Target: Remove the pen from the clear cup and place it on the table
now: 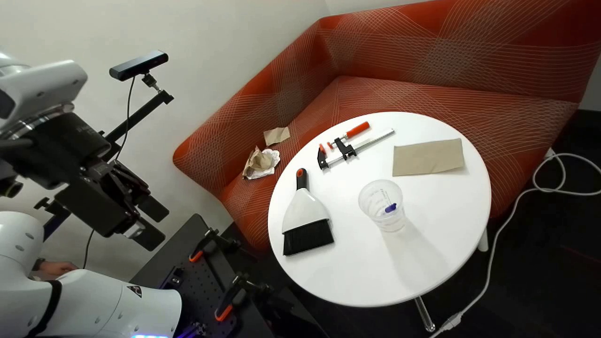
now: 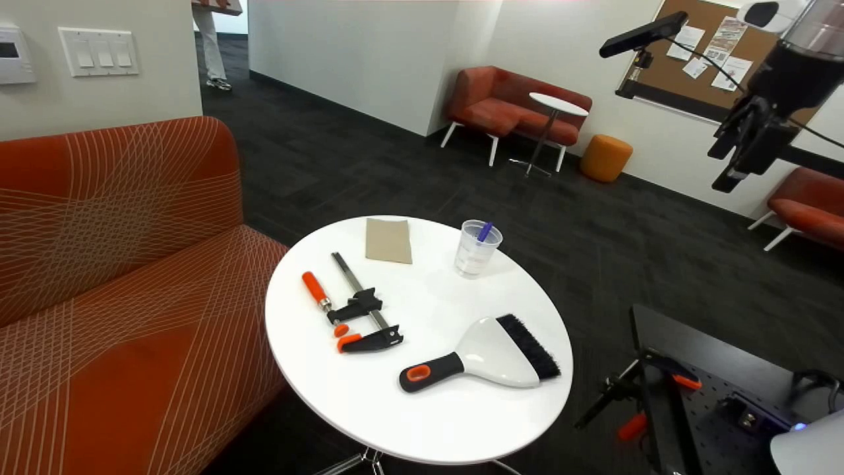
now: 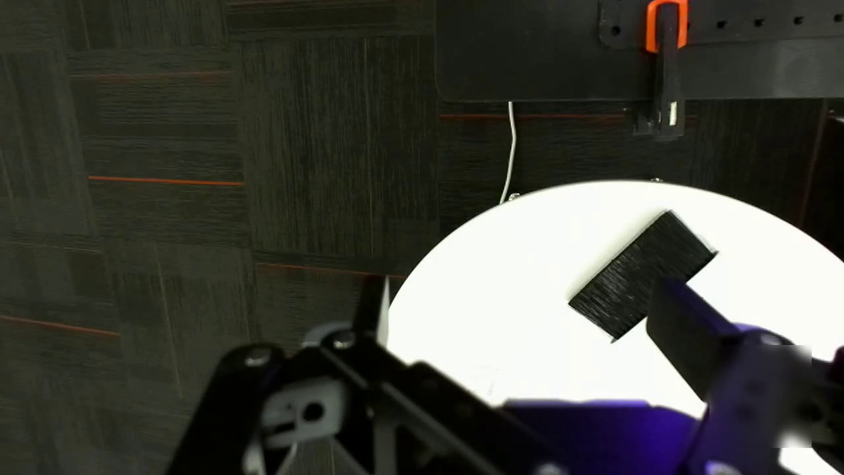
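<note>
The blue-purple pen (image 1: 390,208) (image 2: 484,232) stands tilted inside the clear cup (image 1: 374,194) (image 2: 469,257) in both exterior views, its top near the rim. The cup stands upright on the round white table (image 1: 357,279) (image 2: 422,425). My gripper (image 1: 154,222) (image 2: 724,163) is open and empty, raised and off to the side of the table, well away from the cup. In the wrist view the fingers of the gripper (image 3: 521,316) are wide apart over the overexposed table (image 3: 494,277). The pen is not visible there; faint marks may belong to the cup.
On the table are a dustpan with black brush (image 1: 307,220) (image 2: 508,353), a red-handled bar clamp (image 1: 347,148) (image 2: 359,310) and a brown paper sheet (image 1: 428,157) (image 2: 388,241). A red-orange sofa (image 1: 446,70) borders the table. A black stand with clamps (image 1: 197,277) is near my base.
</note>
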